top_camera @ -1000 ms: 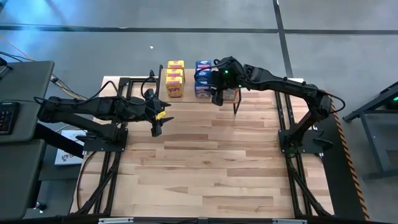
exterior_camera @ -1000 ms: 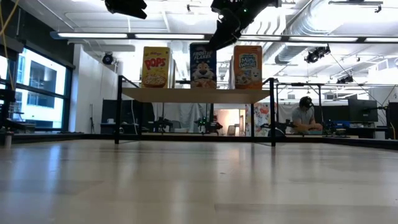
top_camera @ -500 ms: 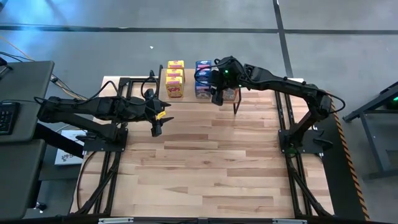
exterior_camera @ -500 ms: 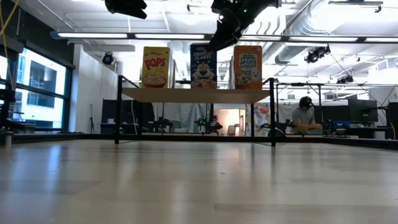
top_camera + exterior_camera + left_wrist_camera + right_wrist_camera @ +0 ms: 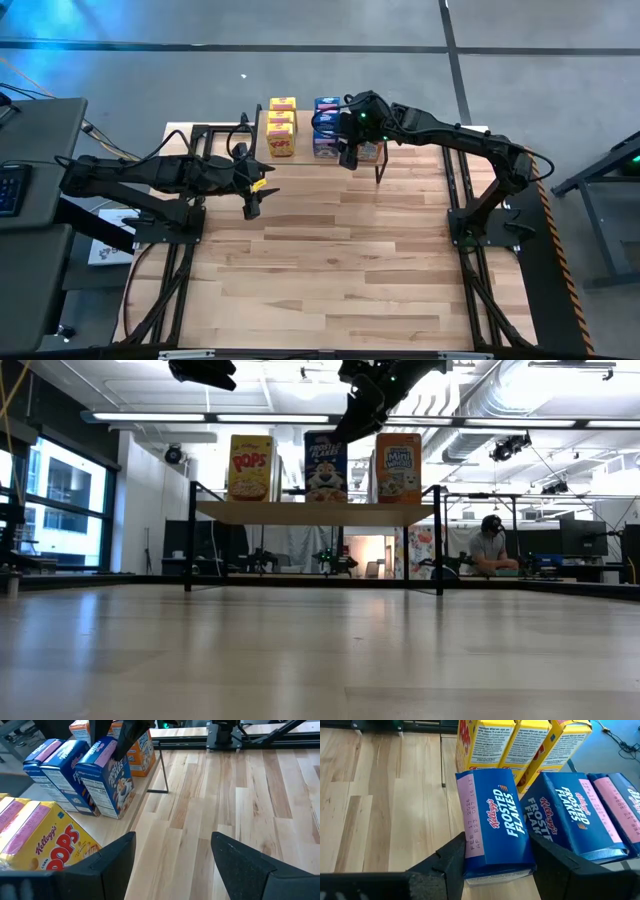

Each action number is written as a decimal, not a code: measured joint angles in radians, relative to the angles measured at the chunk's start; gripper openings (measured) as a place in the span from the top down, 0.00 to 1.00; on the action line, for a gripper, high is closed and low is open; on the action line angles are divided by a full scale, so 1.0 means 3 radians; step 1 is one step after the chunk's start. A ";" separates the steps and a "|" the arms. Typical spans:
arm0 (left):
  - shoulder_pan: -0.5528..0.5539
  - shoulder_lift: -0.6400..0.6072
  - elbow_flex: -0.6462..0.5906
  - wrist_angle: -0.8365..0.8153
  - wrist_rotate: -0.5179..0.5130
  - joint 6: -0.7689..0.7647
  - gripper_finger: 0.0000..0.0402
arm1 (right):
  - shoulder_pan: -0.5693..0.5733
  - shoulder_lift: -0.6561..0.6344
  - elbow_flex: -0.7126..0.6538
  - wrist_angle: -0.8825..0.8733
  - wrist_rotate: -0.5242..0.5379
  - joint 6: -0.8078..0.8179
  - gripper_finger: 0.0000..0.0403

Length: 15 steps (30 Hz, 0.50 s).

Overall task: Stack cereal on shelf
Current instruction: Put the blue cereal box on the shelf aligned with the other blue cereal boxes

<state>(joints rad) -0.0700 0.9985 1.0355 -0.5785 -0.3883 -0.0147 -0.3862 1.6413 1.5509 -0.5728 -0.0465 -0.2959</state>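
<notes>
Left gripper [image 5: 252,205] hangs over bare tabletop [image 5: 340,270] in front of the shelf [image 5: 315,513], fingers [image 5: 112,857] spread apart, holding nothing; the low view cuts it off at the top edge.

Right gripper [image 5: 495,865] is above the shelf's front edge with a finger on each side of the front blue box [image 5: 495,827]. Only parts of its sides are hidden by the fingers, and they look clamped on it.

Yellow boxes [image 5: 282,128] stand in a row on the shelf's left part, blue boxes [image 5: 325,120] in the middle. Orange boxes [image 5: 372,150] are mostly hidden under the right arm in the high view; the left wrist view shows only parts of them, count unclear.

From table height only the three front boxes show.

Far behind, a person [image 5: 489,548] sits, small and hard to make out.
</notes>
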 joint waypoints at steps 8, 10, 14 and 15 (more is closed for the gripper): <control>0.0000 0.0000 0.0000 -0.0001 0.0000 0.0000 0.38 | 0.0003 0.0000 0.0000 0.0007 0.0050 0.0000 0.51; 0.0000 0.0000 0.0000 -0.0001 0.0000 0.0000 0.38 | 0.0003 0.0000 0.0000 0.0038 0.0051 -0.0002 0.51; 0.0000 0.0000 0.0000 -0.0001 0.0000 0.0000 0.38 | 0.0003 0.0000 0.0000 0.0103 0.0048 -0.0042 0.51; 0.0000 0.0000 0.0000 -0.0001 0.0000 0.0000 0.38 | 0.0003 0.0000 0.0000 0.0104 0.0044 -0.0056 0.51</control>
<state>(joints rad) -0.0700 0.9985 1.0355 -0.5788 -0.3882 -0.0147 -0.3855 1.6413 1.5509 -0.5415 -0.0334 -0.3128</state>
